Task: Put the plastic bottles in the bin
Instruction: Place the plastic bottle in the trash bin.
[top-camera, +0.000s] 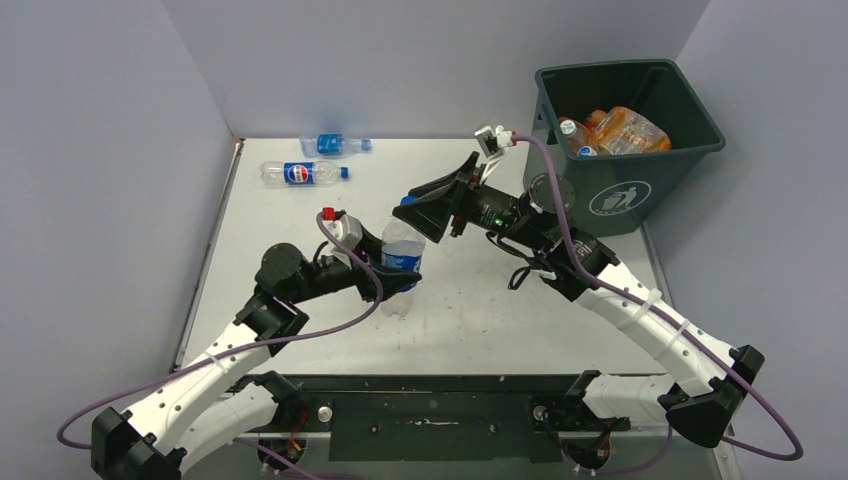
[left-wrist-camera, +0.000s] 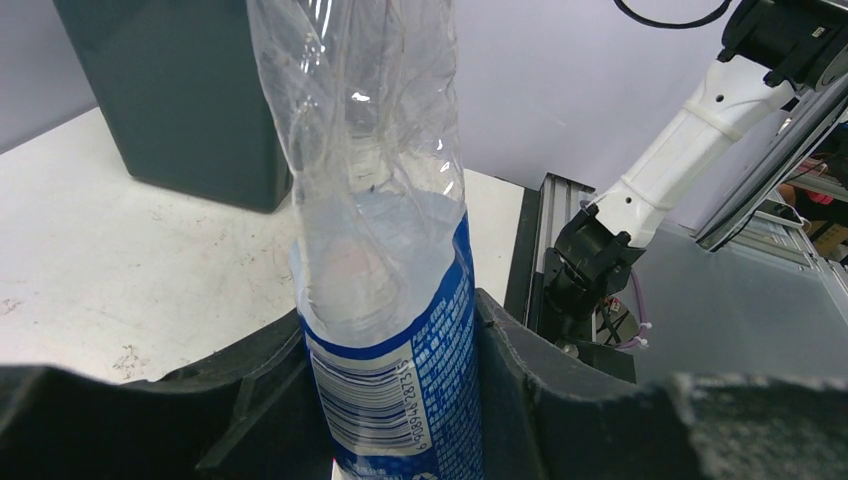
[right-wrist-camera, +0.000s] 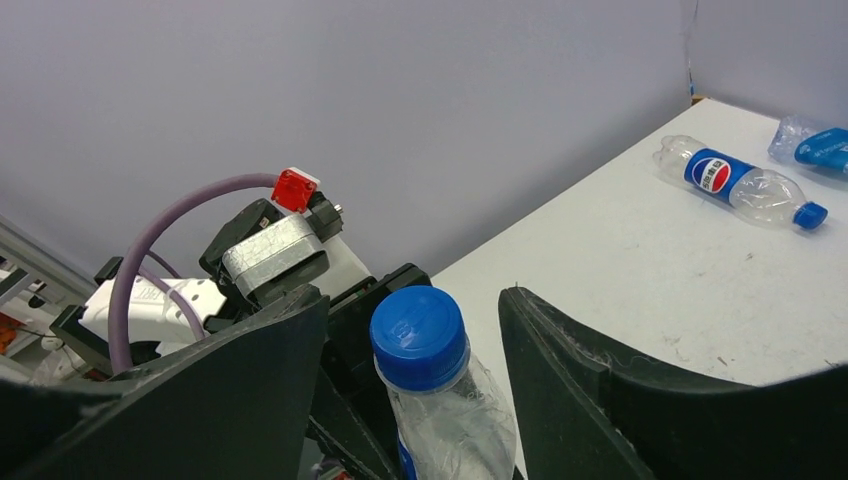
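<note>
Pale grey walls (top-camera: 400, 60) close in a scuffed white counter (top-camera: 480, 320) on three sides. At the far left of it two plastic bottles lie on their sides, well apart from both arms: a clear Pepsi bottle (top-camera: 300, 173) with a blue cap, and just beyond it a blue-labelled bottle (top-camera: 335, 144) near the back wall.

Nearer the middle, the left claw (top-camera: 398, 287) is clamped on the lower part of an upright bottle (top-camera: 403, 255). The left wrist view shows both fingers (left-wrist-camera: 520, 370) pressed against its blue barcode label. This bottle is clear and crumpled, and it is held well above the counter.

The right claw (top-camera: 418, 212) reaches in from the right at the height of the bottle's blue cap (right-wrist-camera: 419, 335). Its jaws are parted, one on each side of the cap, with a gap showing on both sides, so it grips nothing.

At the far right corner stands the bin (top-camera: 655, 190), dark grey-green with a white litter symbol on its front. Orange bottles (top-camera: 628, 130) are heaped inside it.
</note>
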